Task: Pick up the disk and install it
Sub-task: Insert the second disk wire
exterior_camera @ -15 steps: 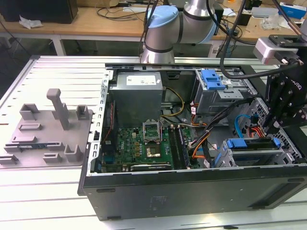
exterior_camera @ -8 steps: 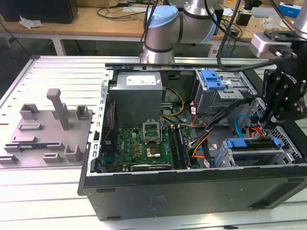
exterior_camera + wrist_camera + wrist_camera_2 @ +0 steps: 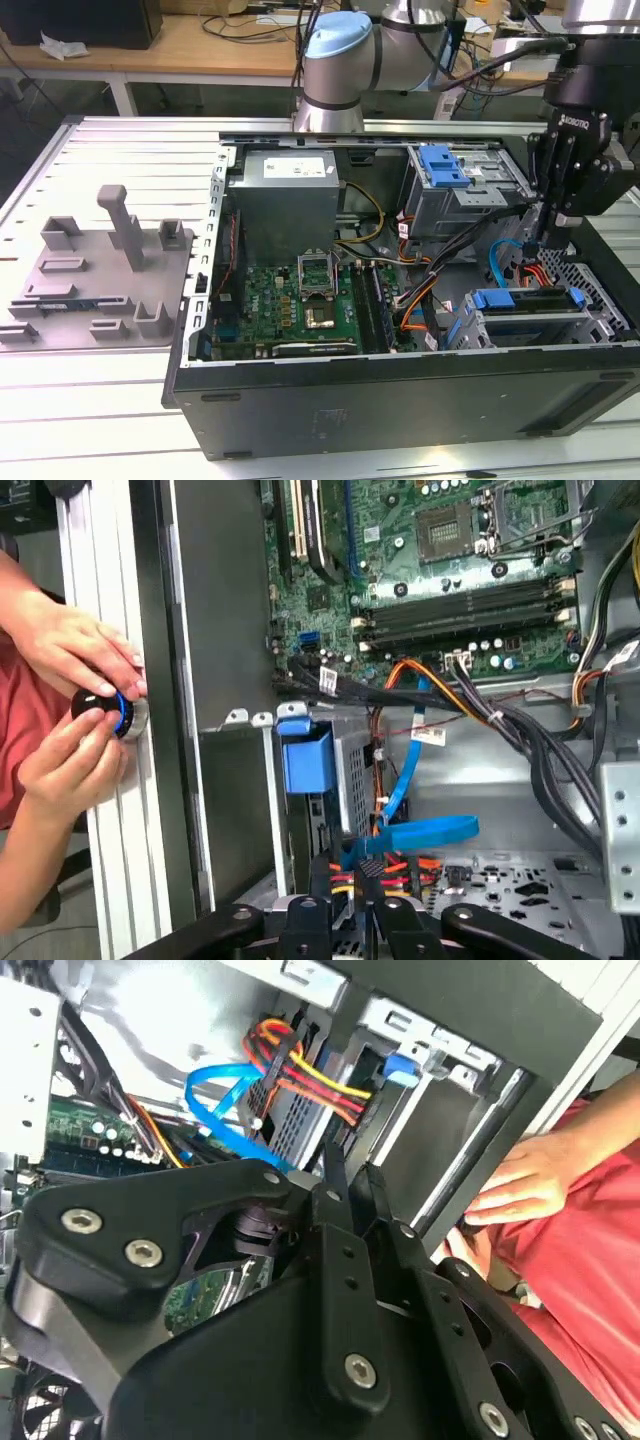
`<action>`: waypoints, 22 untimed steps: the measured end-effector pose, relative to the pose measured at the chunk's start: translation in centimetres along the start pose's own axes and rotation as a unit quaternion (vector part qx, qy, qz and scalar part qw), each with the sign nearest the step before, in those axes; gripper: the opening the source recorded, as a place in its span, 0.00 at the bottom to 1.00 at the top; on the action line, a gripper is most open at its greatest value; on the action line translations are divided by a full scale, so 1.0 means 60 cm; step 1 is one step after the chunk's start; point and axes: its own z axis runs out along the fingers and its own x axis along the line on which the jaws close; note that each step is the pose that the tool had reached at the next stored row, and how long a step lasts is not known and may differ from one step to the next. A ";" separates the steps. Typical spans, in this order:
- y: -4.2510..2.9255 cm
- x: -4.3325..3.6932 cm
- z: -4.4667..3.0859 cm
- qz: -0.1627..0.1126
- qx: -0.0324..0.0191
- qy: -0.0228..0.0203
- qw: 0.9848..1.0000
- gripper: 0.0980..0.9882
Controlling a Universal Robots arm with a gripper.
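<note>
1. my end effector (image 3: 553,240) hangs inside the open computer case (image 3: 400,390), at the case's end toward the exterior view's right, over the drive cage.
2. in the second wrist view my fingers (image 3: 335,1175) stand close together with a small gap and nothing between them; they are part open and empty.
3. the disk (image 3: 525,305) sits in the drive cage near the case's front corner on the exterior view's right, its blue bracket showing along the top edge, just below my fingertips.
4. in the first wrist view the blue bracket (image 3: 307,760) stands upright in the cage slot, beside a flat blue cable (image 3: 425,830) and red, yellow and orange wires.
5. the case stands on the slatted desk (image 3: 120,150), with a grey fixture plate (image 3: 95,275) beside it.
6. a person's hands (image 3: 75,710) hold a round knob at the desk edge, apart from my end effector.
</note>
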 end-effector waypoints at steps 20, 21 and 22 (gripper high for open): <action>0.000 -0.006 0.007 -0.005 -0.024 0.003 1.000 0.16; 0.000 -0.006 0.008 -0.011 -0.022 0.003 1.000 0.16; 0.000 -0.006 0.008 -0.015 -0.021 0.003 1.000 0.16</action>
